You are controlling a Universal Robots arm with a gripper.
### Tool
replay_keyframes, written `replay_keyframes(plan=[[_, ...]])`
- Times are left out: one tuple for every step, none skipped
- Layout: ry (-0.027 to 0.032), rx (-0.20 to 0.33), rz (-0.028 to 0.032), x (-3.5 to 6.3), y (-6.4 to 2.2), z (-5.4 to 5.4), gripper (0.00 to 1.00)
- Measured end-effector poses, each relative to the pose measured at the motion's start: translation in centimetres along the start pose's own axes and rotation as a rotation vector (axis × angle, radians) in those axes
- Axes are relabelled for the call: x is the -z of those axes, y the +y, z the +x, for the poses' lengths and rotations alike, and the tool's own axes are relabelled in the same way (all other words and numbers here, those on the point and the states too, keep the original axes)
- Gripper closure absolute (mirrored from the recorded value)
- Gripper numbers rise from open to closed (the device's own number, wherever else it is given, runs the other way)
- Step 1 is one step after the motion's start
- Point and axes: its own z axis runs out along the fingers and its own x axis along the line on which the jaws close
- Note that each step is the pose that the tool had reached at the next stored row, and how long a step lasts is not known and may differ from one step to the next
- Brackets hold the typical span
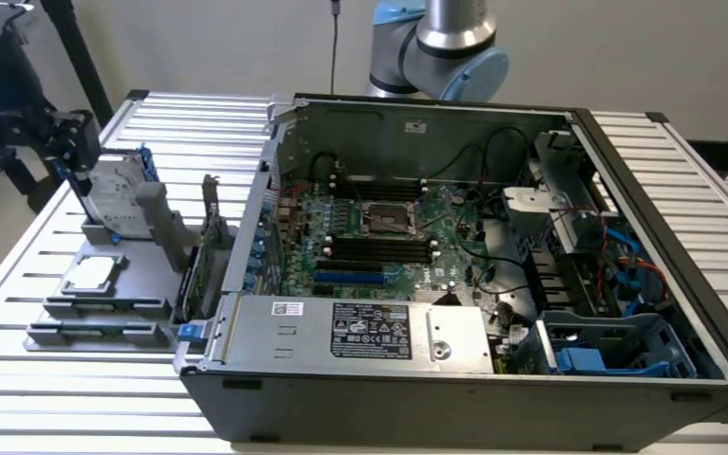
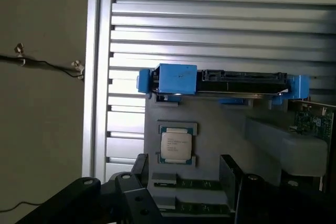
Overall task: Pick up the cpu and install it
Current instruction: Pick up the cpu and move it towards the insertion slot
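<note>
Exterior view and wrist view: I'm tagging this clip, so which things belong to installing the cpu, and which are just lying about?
Belongs to the job:
cpu
motherboard socket
end effector, open

Just lying about:
hard drive in its blue bracket
memory sticks
power supply

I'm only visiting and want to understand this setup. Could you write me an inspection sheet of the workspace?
Surface: slatted metal table carrying an open computer case and a grey holder tray.
Job's things: cpu lies flat in the tray; socket sits on the board inside the case.
Clutter: hard drive in a blue bracket and memory sticks, both on the tray.
Grippers: gripper open, empty, above the tray near the cpu.
Cables: black and blue wires inside the case.
Surroundings: pale wall; robot arm behind the case.
</note>
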Motion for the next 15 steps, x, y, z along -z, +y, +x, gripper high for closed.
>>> replay_keyframes(plan=[[0.0000, 0.000, 0.0000, -0.18, -0.06, 0.0, 0.35], [0.0000, 0.000, 0.0000, -0.36, -0.12, 0.0, 0.35], [0.0000, 0.000, 0.0000, -0.54, -0.18, 0.0, 0.35], [0.0000, 0.000, 0.0000, -0.72, -0.24, 0.0, 0.35], [0.0001, 0.001, 0.0001, -0.89, -0.30, 0.0, 0.35], [0.0001, 0.002, 0.0001, -1.07, -0.35, 0.0, 0.35], [0.0002, 0.004, 0.0002, -1.25, -0.39, 0.0, 0.35], [0.0002, 0.006, 0.0002, -1.43, -0.43, 0.0, 0.35], [0.0003, 0.008, 0.0002, -1.61, -0.48, 0.0, 0.35], [0.0004, 0.010, 0.0003, -1.79, -0.52, 0.0, 0.35], [0.0006, 0.012, 0.0005, -1.96, -0.57, -0.1, 0.35], [0.0007, 0.014, 0.0005, -2.16, -0.62, -0.1, 0.35], [0.0007, 0.015, 0.0006, -2.33, -0.67, -0.1, 0.35], [0.0008, 0.016, 0.0006, -2.51, -0.72, -0.1, 0.35], [0.0007, 0.017, 0.0006, -2.69, -0.78, -0.1, 0.35]])
